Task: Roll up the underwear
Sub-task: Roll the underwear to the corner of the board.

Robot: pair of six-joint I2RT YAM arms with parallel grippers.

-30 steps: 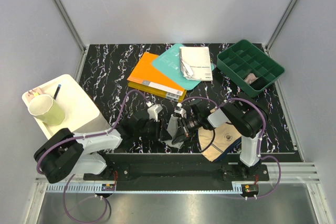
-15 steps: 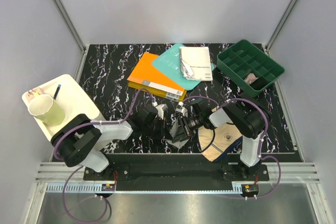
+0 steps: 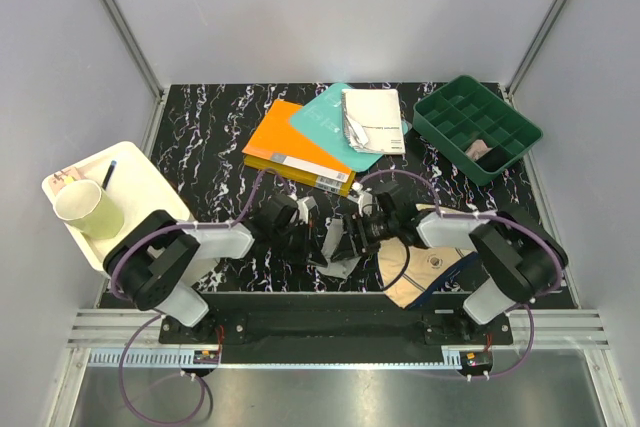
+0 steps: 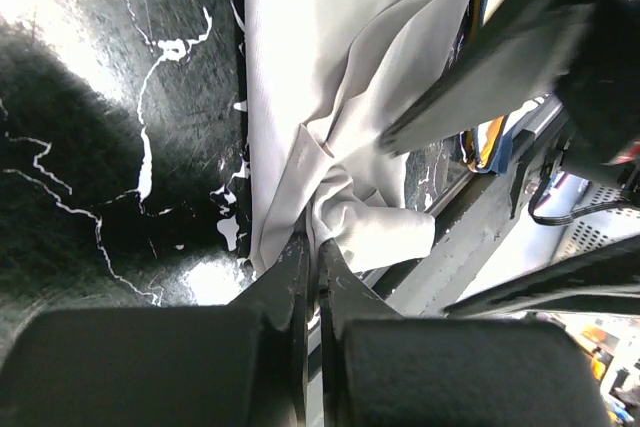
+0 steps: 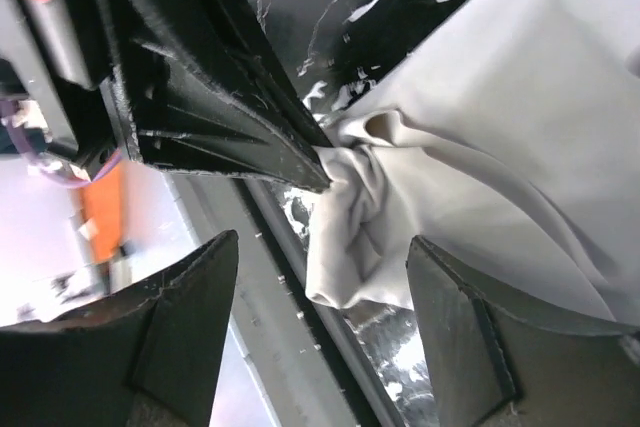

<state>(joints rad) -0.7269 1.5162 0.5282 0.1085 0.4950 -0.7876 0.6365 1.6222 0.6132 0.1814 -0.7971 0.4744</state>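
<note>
Grey underwear point(image 3: 338, 259): bunched on the black table point(image 3: 200, 137) near its front edge, between both grippers.
Left gripper point(image 4: 312, 245): fingers together, pinching a grey fold.
Right gripper point(image 5: 320, 245): fingers apart, straddling the bunch.
Beige underwear point(image 3: 430, 269): flat, just to the right.

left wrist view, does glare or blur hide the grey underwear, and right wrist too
left wrist: hard glare on the glossy table top left, grey underwear reads clearly, left fingers soft; right wrist: right fingers dark and blurred, background at left blown out

Plain grey walls point(image 3: 330, 7) round a black white-veined marble table point(image 3: 210, 137) — aluminium corner posts point(image 3: 118, 22)
</note>
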